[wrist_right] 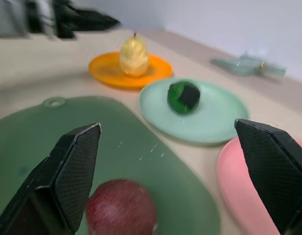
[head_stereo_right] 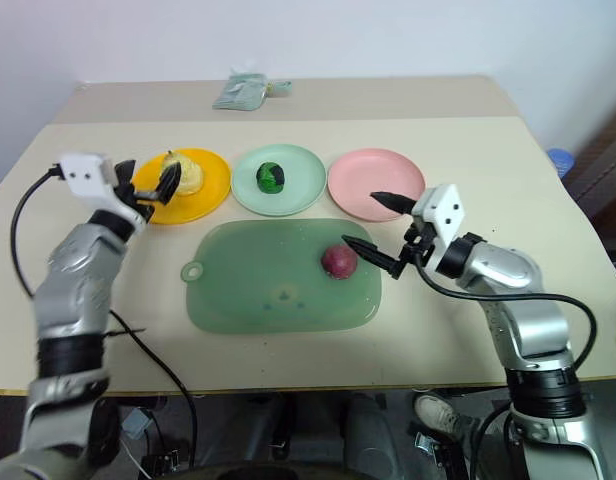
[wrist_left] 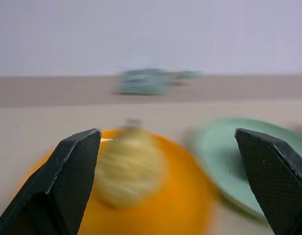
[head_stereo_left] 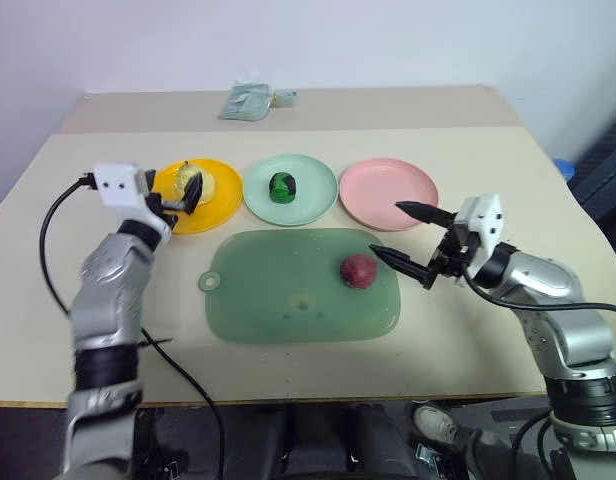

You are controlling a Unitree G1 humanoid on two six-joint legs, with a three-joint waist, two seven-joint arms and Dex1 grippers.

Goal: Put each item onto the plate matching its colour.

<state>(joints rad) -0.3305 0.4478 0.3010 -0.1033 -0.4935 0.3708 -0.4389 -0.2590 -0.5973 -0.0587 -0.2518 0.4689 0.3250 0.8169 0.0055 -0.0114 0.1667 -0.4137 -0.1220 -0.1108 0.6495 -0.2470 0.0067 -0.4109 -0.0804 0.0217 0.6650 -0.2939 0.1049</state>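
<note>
While your left tool [head_stereo_left: 178, 203] hangs released beside the yellow mound [head_stereo_left: 191, 181] on the orange plate [head_stereo_left: 220, 205], your right tool [head_stereo_left: 413, 240], also released, flanks the maroon ball [head_stereo_left: 358, 270] on the board [head_stereo_left: 288, 300].

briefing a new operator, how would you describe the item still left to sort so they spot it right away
Find the large translucent green board in front of the row of three round plates. On its right part, nearest the right gripper, lies a dark red-maroon round toy. Unlike the yellow mound and the green ball, it sits on no plate.
</note>
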